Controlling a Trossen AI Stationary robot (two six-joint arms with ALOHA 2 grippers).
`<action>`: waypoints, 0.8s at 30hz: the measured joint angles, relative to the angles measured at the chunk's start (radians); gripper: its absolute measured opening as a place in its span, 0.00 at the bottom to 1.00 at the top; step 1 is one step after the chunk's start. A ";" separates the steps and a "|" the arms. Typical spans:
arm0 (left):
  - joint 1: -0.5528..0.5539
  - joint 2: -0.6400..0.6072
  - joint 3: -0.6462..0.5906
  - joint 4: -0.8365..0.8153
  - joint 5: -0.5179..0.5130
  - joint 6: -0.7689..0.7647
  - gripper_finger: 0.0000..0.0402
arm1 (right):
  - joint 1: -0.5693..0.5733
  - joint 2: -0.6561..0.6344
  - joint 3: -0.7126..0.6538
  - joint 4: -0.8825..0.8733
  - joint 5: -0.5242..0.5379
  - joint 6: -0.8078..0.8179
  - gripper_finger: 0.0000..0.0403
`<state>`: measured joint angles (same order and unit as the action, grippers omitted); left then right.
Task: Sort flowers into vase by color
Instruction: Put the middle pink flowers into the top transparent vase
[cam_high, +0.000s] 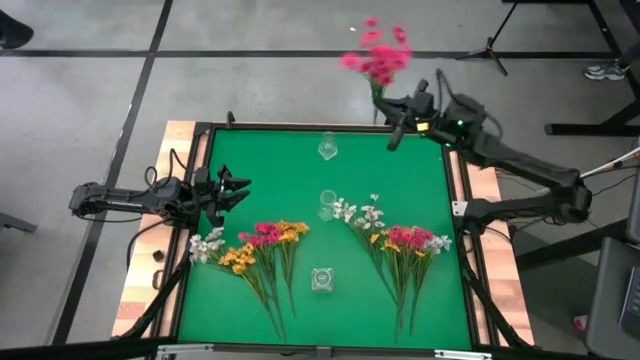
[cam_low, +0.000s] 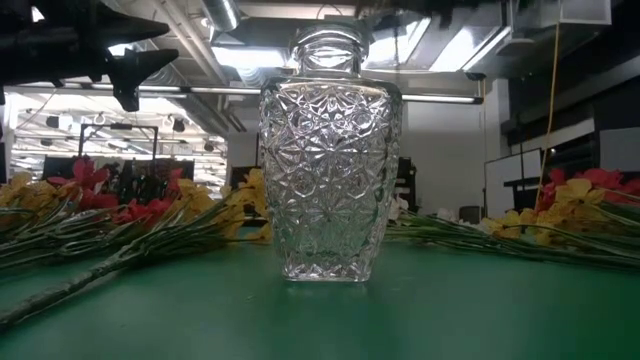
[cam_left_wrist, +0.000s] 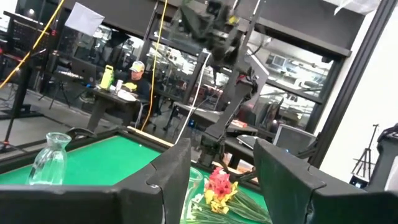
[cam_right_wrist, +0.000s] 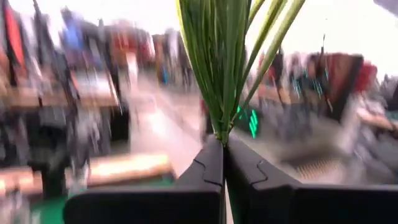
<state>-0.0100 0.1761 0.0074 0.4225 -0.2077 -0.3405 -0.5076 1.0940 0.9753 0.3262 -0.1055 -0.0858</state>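
My right gripper (cam_high: 388, 106) is raised over the table's far edge, shut on a bunch of magenta-pink flowers (cam_high: 378, 55) whose blossoms reach out beyond that edge. Two heaps of pink, white and yellow-orange flowers lie flat on the green mat, one near left (cam_high: 258, 243) and one near right (cam_high: 400, 240). Three glass vases stand upright: one at the far middle (cam_high: 327, 148), one at the centre (cam_high: 327, 203), one at the near middle (cam_high: 321, 279). My left gripper (cam_high: 236, 190) waits open at the mat's left edge. My right gripper pinches several green stems (cam_right_wrist: 222, 127) of the pink bunch between its two fingertips, near the stems' lower ends. The stems fan out past the fingertips (cam_right_wrist: 210, 163). The bunch is lifted clear of the table, its blossoms (cam_high: 380, 60) beyond the far edge.
The low view is filled by the near patterned glass vase (cam_low: 330, 160), with flower heaps on both sides. The mat has a black frame (cam_high: 300, 127) around it. Between the two heaps there is bare mat. A person sits at a desk (cam_left_wrist: 134, 78) beyond the table.
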 joint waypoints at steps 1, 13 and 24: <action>0.000 0.000 0.000 0.000 0.000 0.000 0.43 | -0.036 0.013 -0.066 0.148 -0.041 0.036 0.00; 0.000 0.000 0.000 0.000 0.000 0.000 0.43 | -0.159 0.428 -0.164 0.675 -0.247 0.300 0.00; 0.000 0.000 0.000 -0.003 -0.017 0.033 0.43 | -0.161 0.649 -0.017 0.739 -0.368 0.257 0.00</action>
<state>-0.0097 0.1761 0.0074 0.4191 -0.2249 -0.3073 -0.6682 1.7431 0.9580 1.0651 -0.4739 0.1715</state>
